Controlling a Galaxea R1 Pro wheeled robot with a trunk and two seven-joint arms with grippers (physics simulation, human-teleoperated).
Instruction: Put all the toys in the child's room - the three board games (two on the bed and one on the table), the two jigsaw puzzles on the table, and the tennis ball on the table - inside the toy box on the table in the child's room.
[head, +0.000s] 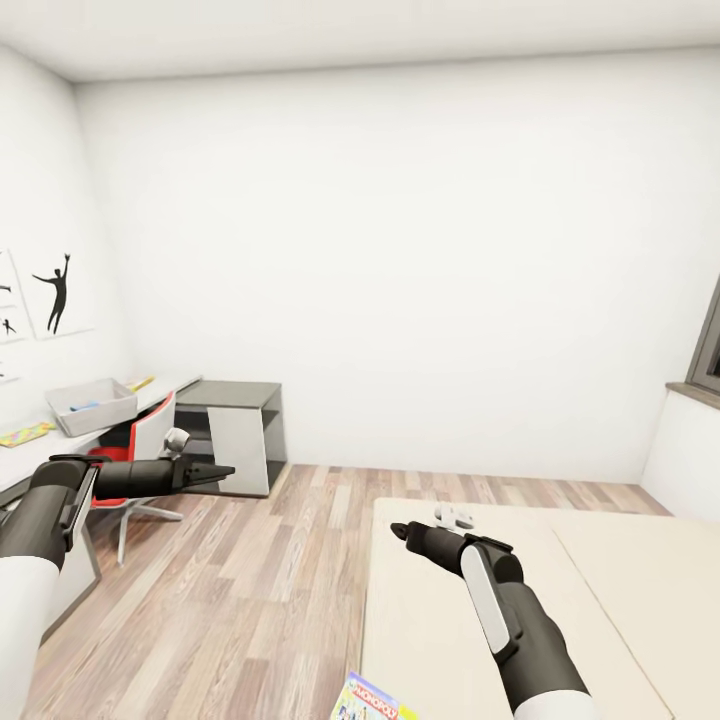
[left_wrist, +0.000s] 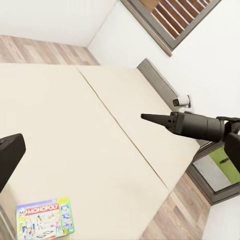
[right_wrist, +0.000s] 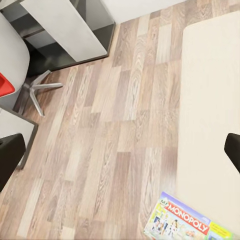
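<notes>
Monopoly board game (head: 374, 700) on beige bed (head: 560, 600), wood-plank floor (head: 250, 590), grey-white table (head: 150, 395)

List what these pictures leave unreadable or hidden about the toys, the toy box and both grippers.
- Monopoly board game on the bed: cut by the head view's lower edge.
- Toy box on the table: its wall hides the contents, too small to tell.
- Flat colourful item beside it: too small to name.
- Left gripper: seen side-on, cannot tell open or shut.
- Right gripper: foreshortened, cannot tell.
</notes>
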